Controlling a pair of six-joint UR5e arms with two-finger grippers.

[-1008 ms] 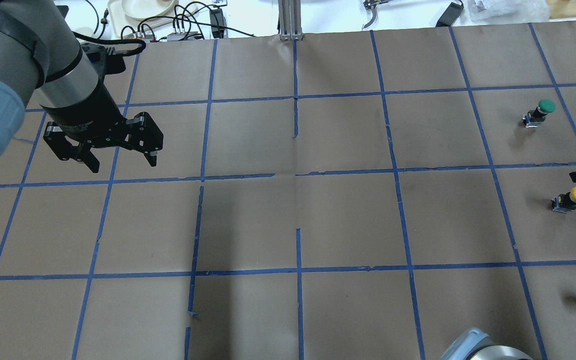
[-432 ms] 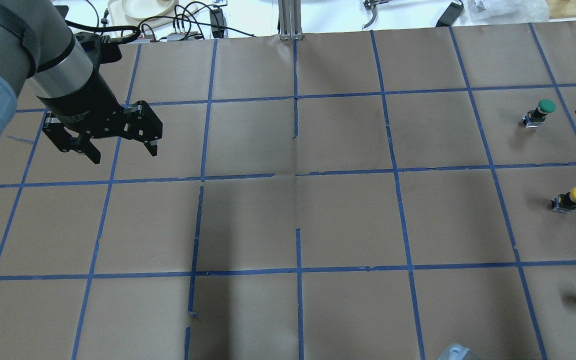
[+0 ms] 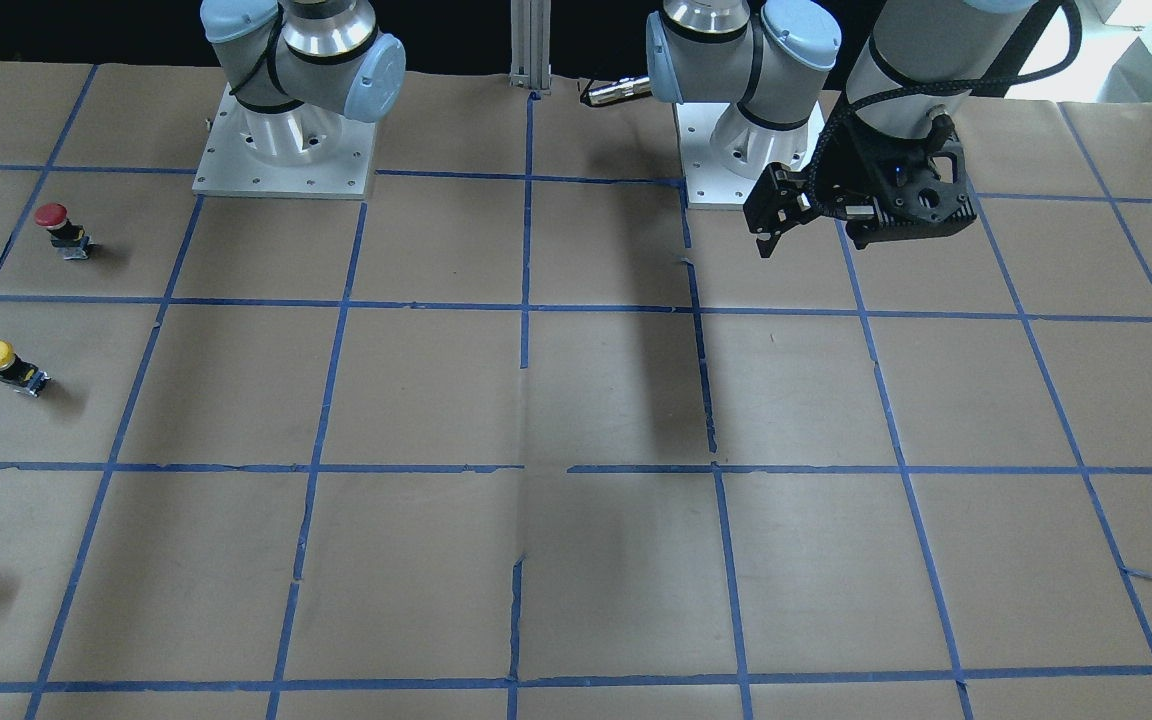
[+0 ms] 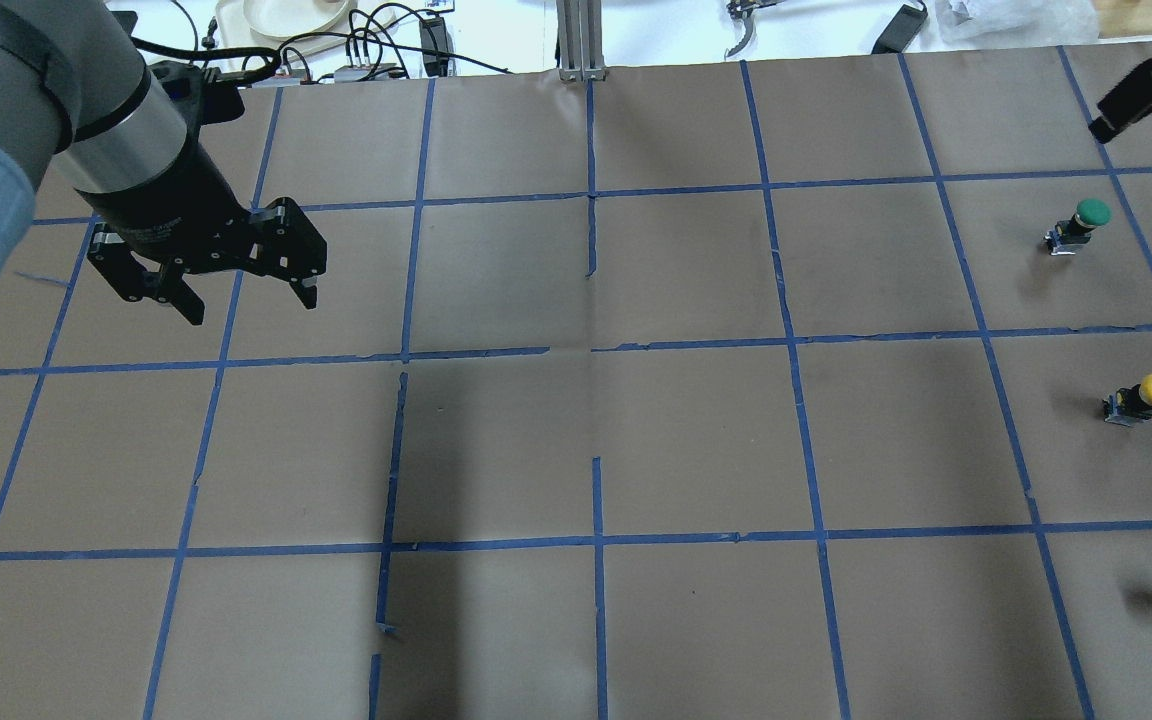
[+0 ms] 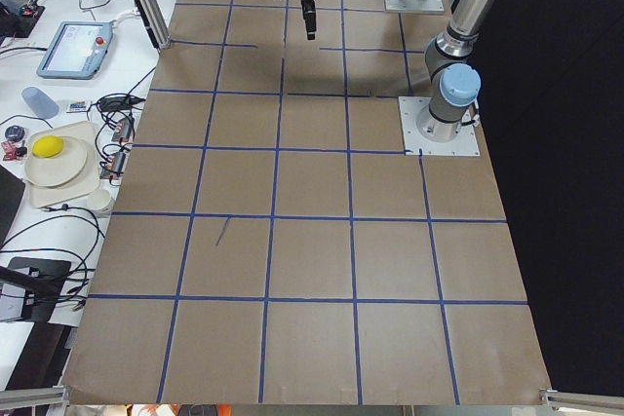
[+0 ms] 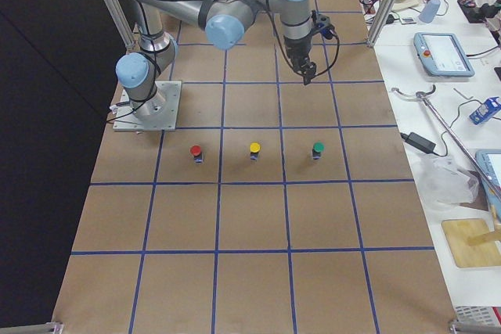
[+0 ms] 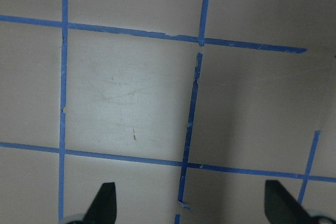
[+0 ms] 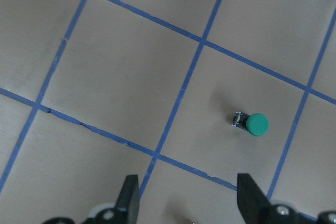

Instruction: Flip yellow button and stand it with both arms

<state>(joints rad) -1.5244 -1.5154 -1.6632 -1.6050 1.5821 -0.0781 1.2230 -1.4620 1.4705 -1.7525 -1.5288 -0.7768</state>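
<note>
One yellow button — between red button, green button.

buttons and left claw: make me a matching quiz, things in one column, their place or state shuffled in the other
1 red button
2 yellow button
3 green button
4 left claw

a middle of the row
b open, far from every button
c row end nearest the robot's base
d row end farthest from that base

Pairs: 1-c, 2-a, 3-d, 4-b
</note>
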